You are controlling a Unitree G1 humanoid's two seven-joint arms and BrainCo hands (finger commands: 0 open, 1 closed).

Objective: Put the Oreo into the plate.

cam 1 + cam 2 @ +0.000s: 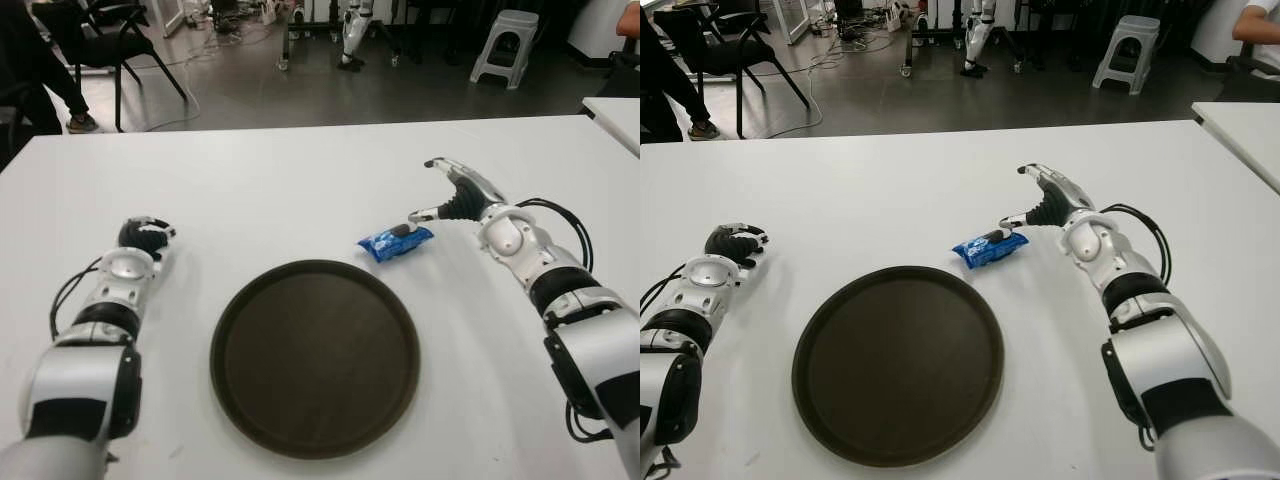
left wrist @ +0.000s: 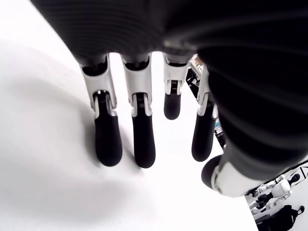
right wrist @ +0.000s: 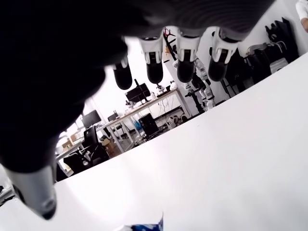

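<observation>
While the Oreo (image 1: pixel 396 242) lies on the white table (image 1: pixel 300 190) just past the upper-right rim of the plate (image 1: pixel 314 357), nothing is in the plate yet; by my reading the grasp, carry and release all remain.

Left eye view: right hand (image 1: pixel 455 195) sits right of centre, fingers spread, thumb tip at or touching the blue packet's end, not closed on it. Left hand (image 1: pixel 143 238) shows at mid-left, left of the plate, idle.

Right eye view: same layout. Grey floor, black chair (image 1: pixel 720 45) upper left, white stool (image 1: pixel 1130 45) upper right, second table edge at far right.

Left wrist view: left fingers (image 2: pixel 107 139) hang extended and apart over bare tabletop, holding nothing.

Right wrist view: right fingertips (image 3: pixel 154 65) apart along the frame's top, empty; a blue packet corner shows at bottom centre. Desks and monitors behind.
</observation>
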